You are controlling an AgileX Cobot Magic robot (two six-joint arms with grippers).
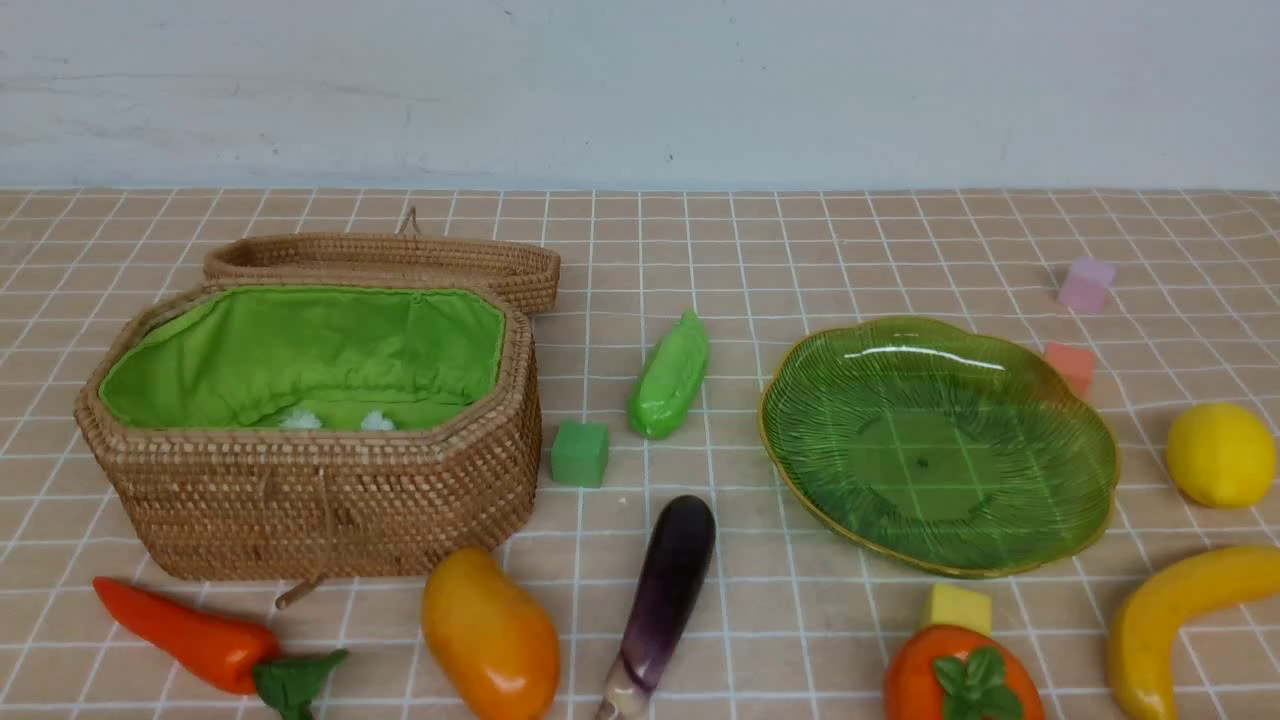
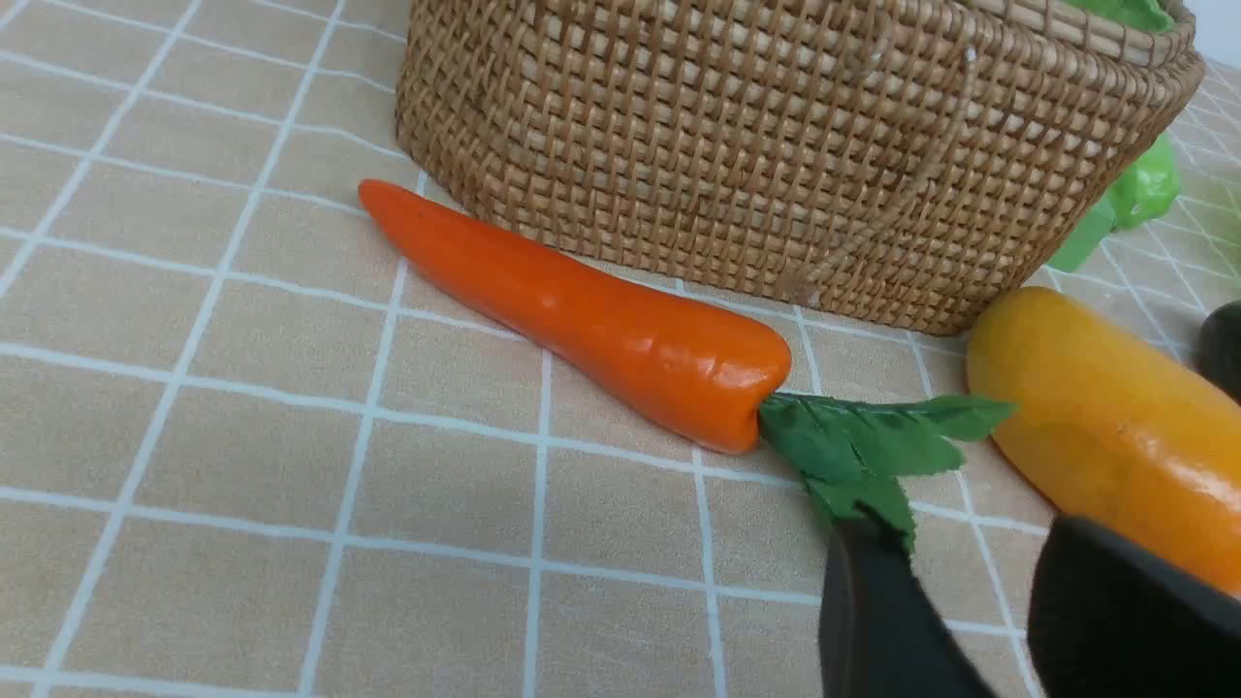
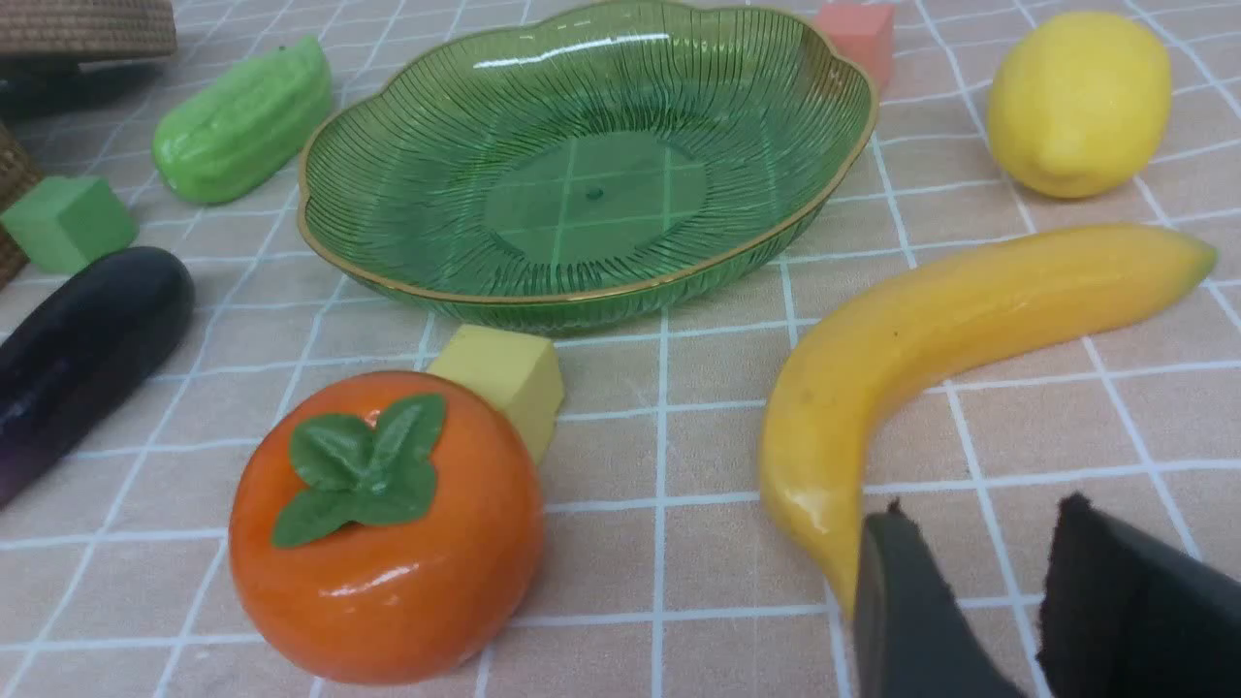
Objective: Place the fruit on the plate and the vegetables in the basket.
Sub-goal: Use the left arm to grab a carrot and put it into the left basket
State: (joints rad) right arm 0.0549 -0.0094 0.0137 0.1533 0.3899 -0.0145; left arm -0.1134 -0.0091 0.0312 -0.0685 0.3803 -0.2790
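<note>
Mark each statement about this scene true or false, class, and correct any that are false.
1. The ribbed green glass dish holds no fruit. True.
2. The yellow toy lemon lies inside the woven tan basket. False: the lemon lies on the tablecloth, to the right of the dish.
3. The lid of the woven tan basket is open. True.
4. The glossy dark purple eggplant lies between the dish and the lemon. False: the eggplant lies between the orange-yellow mango and the round orange persimmon.
5. The long red chili has a green stem. True.
</note>
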